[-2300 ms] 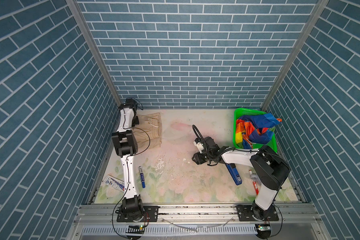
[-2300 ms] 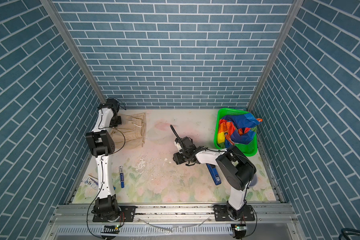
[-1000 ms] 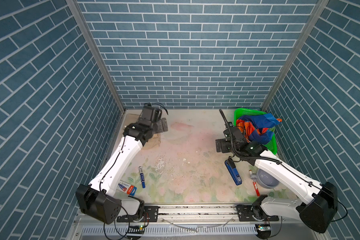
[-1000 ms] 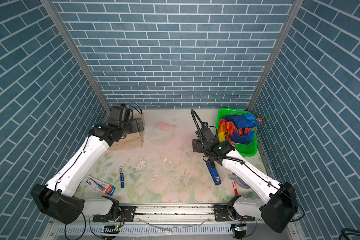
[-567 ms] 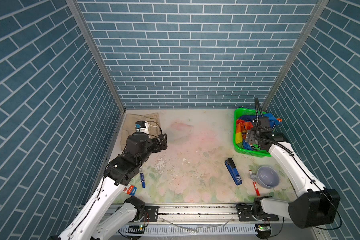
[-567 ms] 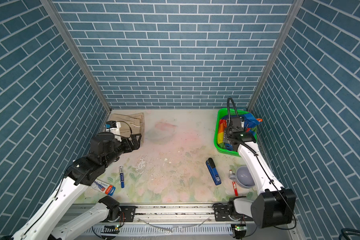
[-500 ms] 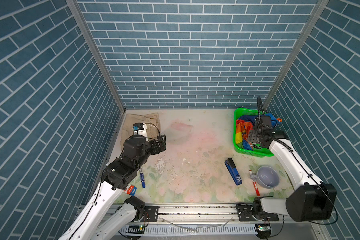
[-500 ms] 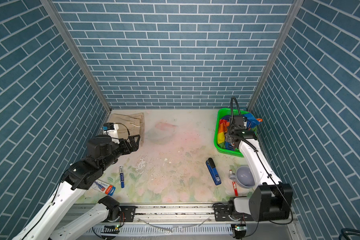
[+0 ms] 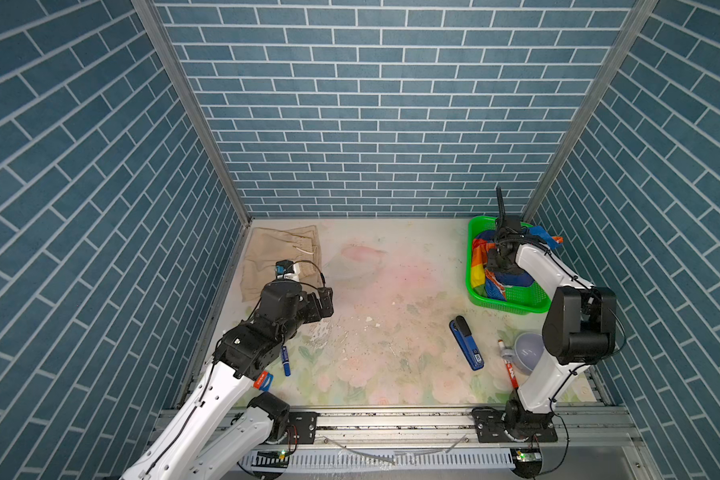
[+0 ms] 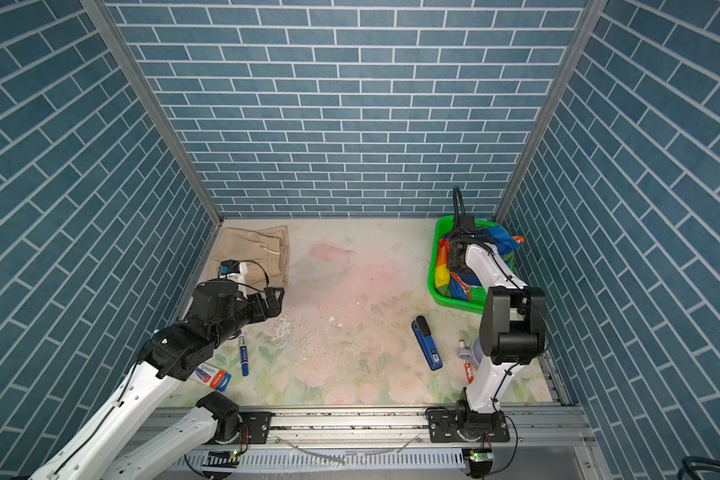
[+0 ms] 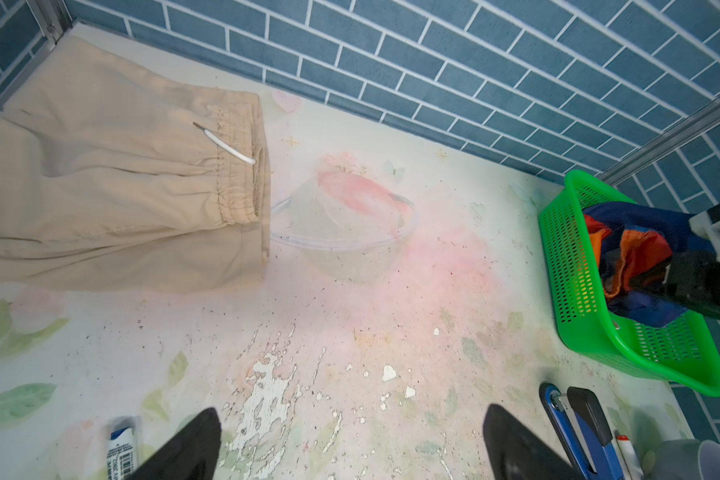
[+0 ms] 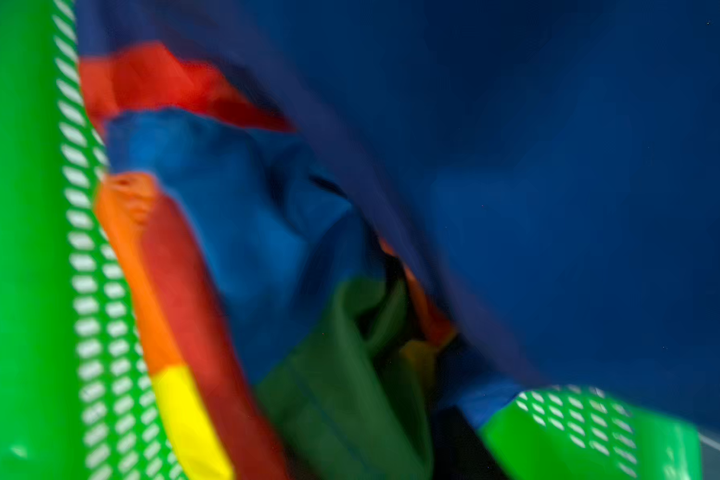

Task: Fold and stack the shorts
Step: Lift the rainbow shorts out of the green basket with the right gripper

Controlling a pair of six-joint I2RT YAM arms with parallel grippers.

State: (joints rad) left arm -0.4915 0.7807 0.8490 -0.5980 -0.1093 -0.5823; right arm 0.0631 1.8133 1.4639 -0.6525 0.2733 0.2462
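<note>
We see the flowered table (image 9: 391, 257) under both arms. The beige shorts (image 9: 267, 253) lie flat on it beyond the left gripper (image 9: 326, 303), toward the back corner, with the waistband and white drawstring facing the middle. Our left gripper hangs over bare table with its jaws spread wide and nothing between them. A clear bowl (image 11: 341, 232) sits just ahead of it, touching or nearly touching the waistband. Well apart, the green basket (image 9: 516, 303) walls in the right gripper (image 9: 499, 266), which is sunk into the rainbow shorts (image 9: 479, 266) bunched inside. From the right wrist we get only blurred folds of blue, red, green and yellow (image 12: 267, 249), so we cannot tell how those jaws stand or whether they have cloth. Outside the basket, nearer the rail than the right gripper, lie a blue stapler (image 9: 466, 343), a pale cup (image 9: 526, 357) and a red marker (image 9: 508, 370). A blue marker (image 9: 285, 362) lies behind the left gripper, beside its arm.
</note>
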